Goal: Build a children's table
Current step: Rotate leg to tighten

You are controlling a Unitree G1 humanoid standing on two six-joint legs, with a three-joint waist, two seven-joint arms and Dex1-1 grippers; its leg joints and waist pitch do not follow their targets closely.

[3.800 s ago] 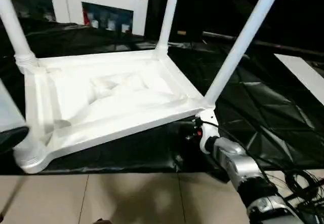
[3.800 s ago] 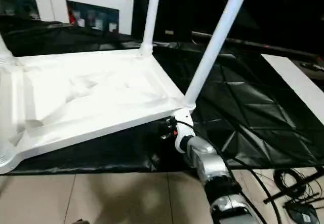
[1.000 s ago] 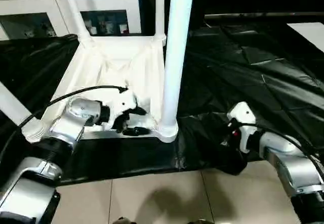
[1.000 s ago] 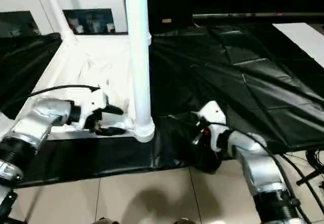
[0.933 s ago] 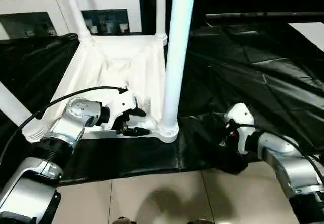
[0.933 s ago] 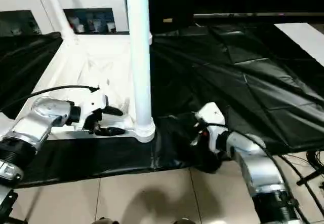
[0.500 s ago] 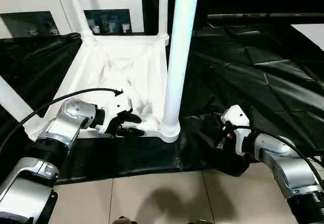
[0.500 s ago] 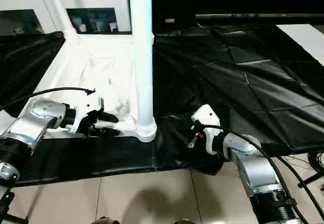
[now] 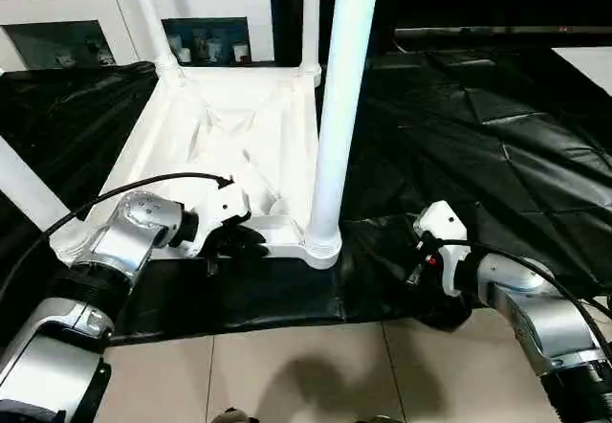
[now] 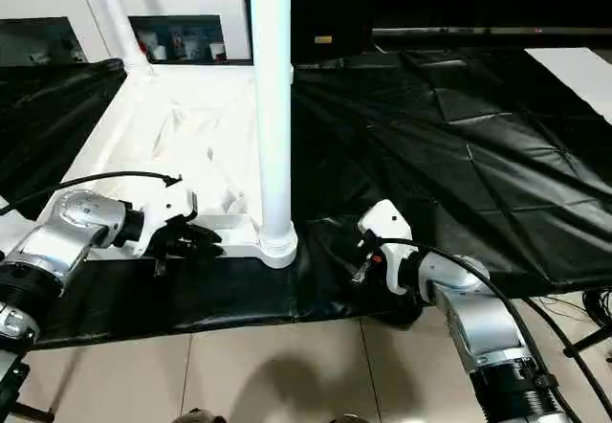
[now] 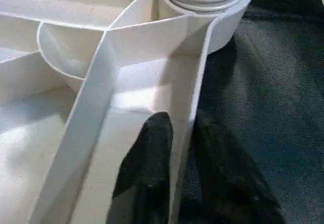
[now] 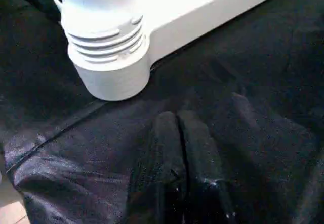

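Note:
The children's table lies upside down on a black sheet, the tabletop's (image 9: 239, 126) ribbed underside facing up. Its legs stand upright in the corner sockets; the near-right leg (image 9: 339, 107) rises closest to me. My left gripper (image 11: 179, 122) sits at the tabletop's near rim (image 11: 195, 82), just left of that leg's socket (image 9: 322, 246). One black finger (image 11: 152, 148) is inside the thin rim wall and the other outside, pinching it. My right gripper (image 12: 177, 122) rests shut on the sheet to the right of the same socket (image 12: 109, 62), holding nothing.
A white cabinet with glass doors (image 9: 86, 11) stands behind the table. The black sheet (image 9: 497, 136) is wrinkled and stretches far to the right. Beige floor tiles (image 9: 287, 366) run along its near edge. Cables (image 10: 583, 318) lie at the right.
My left gripper's fingers have come together from wide open onto the tabletop's near rim. The right arm has barely moved.

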